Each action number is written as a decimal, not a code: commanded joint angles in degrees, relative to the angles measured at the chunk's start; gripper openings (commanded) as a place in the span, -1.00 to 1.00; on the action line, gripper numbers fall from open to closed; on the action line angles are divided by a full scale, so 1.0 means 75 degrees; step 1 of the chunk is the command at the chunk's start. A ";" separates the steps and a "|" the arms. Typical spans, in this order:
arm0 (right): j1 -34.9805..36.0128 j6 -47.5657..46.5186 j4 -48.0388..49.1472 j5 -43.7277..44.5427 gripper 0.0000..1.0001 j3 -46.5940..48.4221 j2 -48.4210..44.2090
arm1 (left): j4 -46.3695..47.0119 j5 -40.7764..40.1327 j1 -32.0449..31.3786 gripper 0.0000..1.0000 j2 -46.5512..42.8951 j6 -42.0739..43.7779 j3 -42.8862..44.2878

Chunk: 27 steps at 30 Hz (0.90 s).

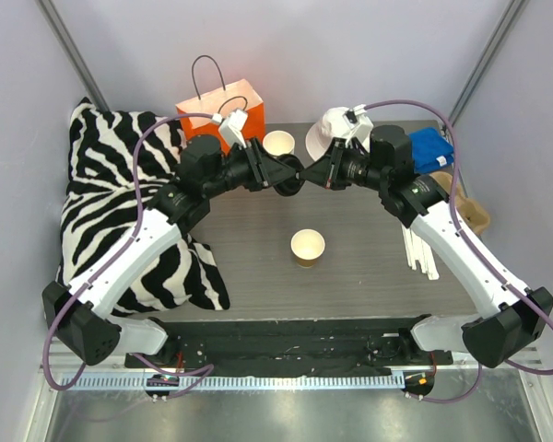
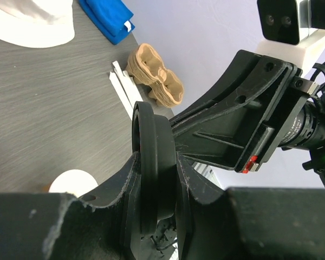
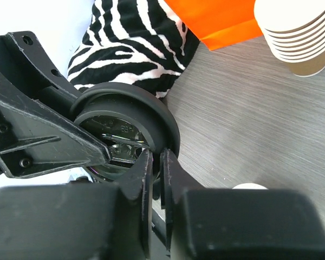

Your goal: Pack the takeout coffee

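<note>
**Entry: takeout coffee, at present in two parts**

- Paper cup [image 1: 307,247]: upright and open-topped with its cream inside showing. It stands near the middle of the bench [image 1: 240,276], a little toward the near edge. It has no lid and nothing touches it. Whether it holds any liquid cannot be told.
- Black lid [image 2: 149,135]: off the bench, held on edge in the air between the two arms. It sits over the bench's middle, on the far side of the cup and well apart from it.

**Holders**
- Left pincer [image 2: 157,176]: clamped on the lid, with a finger on either side.
- Right pincer [image 3: 156,169]: fingers drawn nearly together over the lid's rim, opposite the left. It appears to pinch the rim, though the contact itself is partly hidden.

**Other stock**
- Stack of lidless cups [image 1: 278,143], at the far edge.
- Orange bag [image 1: 219,109] with handles, toward the far-left corner.
- Pulp carrier [image 2: 154,76], at the right edge, with white sticks [image 1: 419,249] just beside it.
- Zebra cushion [image 1: 120,184], over the left edge.

**Status (judged)**
- Early stage: the lid is aloft with both pincers on it, which looks like a handover or re-grip.
- Outstanding: seat the lid on the cup, press it home, then pack the closed cup.
- Whether the cup is bound for the bag or the carrier is not settled by these views.
</note>
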 commanded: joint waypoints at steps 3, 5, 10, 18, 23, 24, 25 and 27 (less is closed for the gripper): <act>0.0036 -0.0189 0.0324 -0.0062 -0.98 0.0053 -0.0113 | 0.0459 0.0050 -0.0046 -0.69 -0.0100 -0.0114 0.0013; 0.0024 -0.0447 -0.0025 0.0148 -0.98 0.0240 -0.0148 | 0.0237 0.0120 -0.0012 -0.17 -0.0182 0.0026 0.0013; -0.0186 -0.1677 -0.1080 0.0418 -0.97 0.0755 -0.0207 | -0.1237 0.0506 0.0455 0.99 -0.0603 0.1080 0.0142; -0.0175 -0.4032 -0.4033 0.1110 -0.98 0.1903 0.0470 | -0.3208 0.1327 0.1254 0.99 -0.1470 0.3002 0.0377; 0.0047 -0.5355 -0.5556 0.1414 -0.98 0.2607 0.1339 | -0.3668 0.1945 0.1932 0.99 -0.1939 0.2923 -0.0335; 0.0314 -0.5591 -0.5687 0.1485 -0.98 0.2689 0.1607 | -0.3562 0.2169 0.2143 0.99 -0.2021 0.2828 -0.0454; 0.0456 -0.5767 -0.5827 0.1741 -0.98 0.2840 0.1737 | -0.3538 0.2345 0.2505 0.99 -0.2034 0.2769 -0.0525; 0.0888 -0.6176 -0.6109 0.1988 -0.98 0.2923 0.1971 | -0.3782 0.2673 0.2776 0.99 -0.1929 0.2792 -0.0537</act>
